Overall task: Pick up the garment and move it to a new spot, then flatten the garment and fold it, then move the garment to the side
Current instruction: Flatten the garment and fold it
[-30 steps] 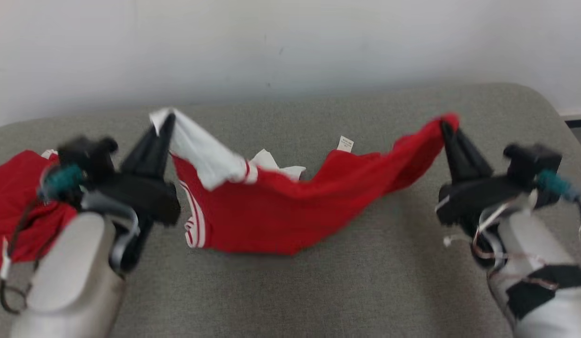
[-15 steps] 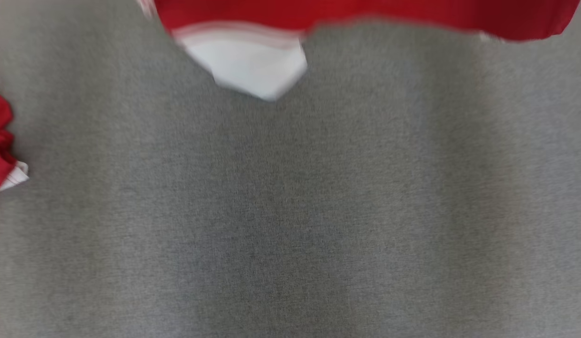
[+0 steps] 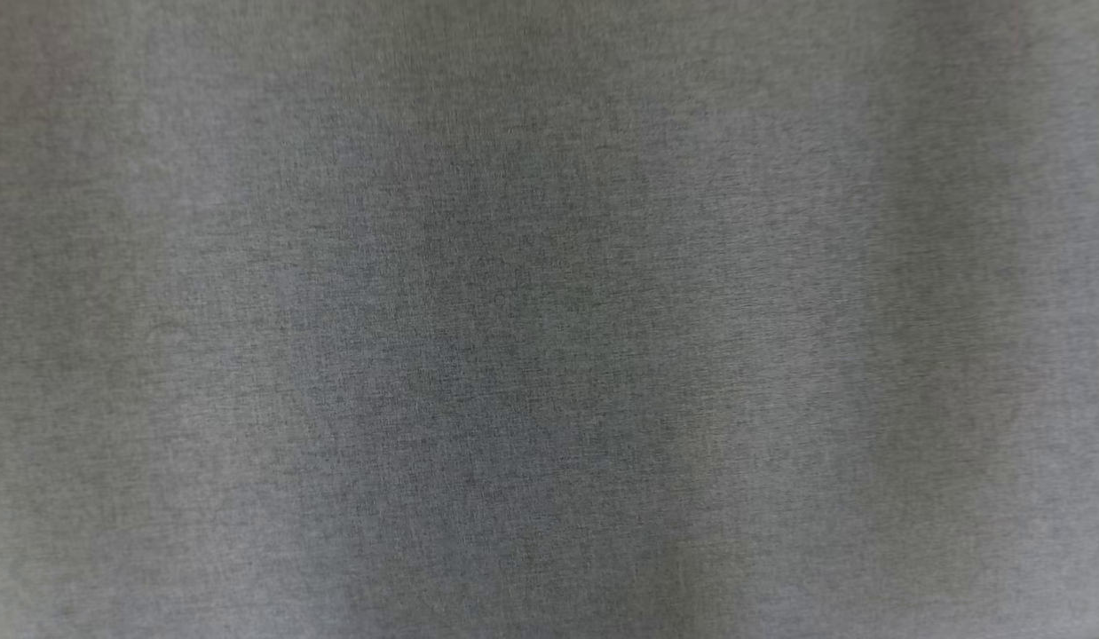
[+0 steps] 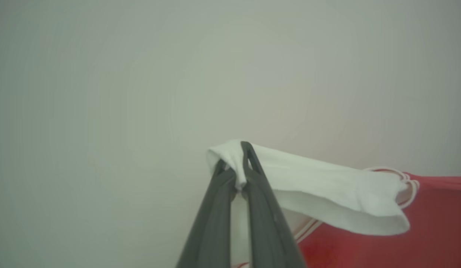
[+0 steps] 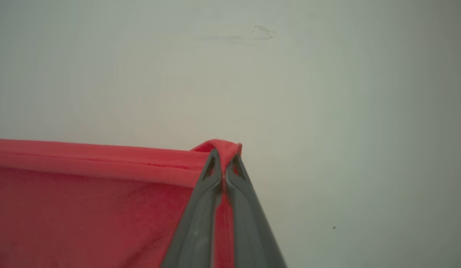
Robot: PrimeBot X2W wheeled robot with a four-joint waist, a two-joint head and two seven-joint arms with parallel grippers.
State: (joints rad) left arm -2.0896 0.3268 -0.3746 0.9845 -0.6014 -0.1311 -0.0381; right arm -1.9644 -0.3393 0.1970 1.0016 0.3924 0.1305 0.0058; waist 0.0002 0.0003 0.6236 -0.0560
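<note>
The garment (image 4: 431, 223) is red with a white part and white stripes. In the left wrist view my left gripper (image 4: 235, 167) is shut on its white corner (image 4: 230, 156), which drapes off to the right, with a pale wall behind. In the right wrist view my right gripper (image 5: 223, 160) is shut on a red hemmed corner (image 5: 221, 147). The red cloth (image 5: 85, 201) stretches away to the left along a straight hem.
The head view looks down on the grey fabric surface (image 3: 549, 355), with soft shadows across it. A pale wall (image 5: 327, 93) stands behind both grippers in the wrist views.
The head camera has tilted down. The garment and both grippers have slid out of the top of its picture. Both grips hold as before.
</note>
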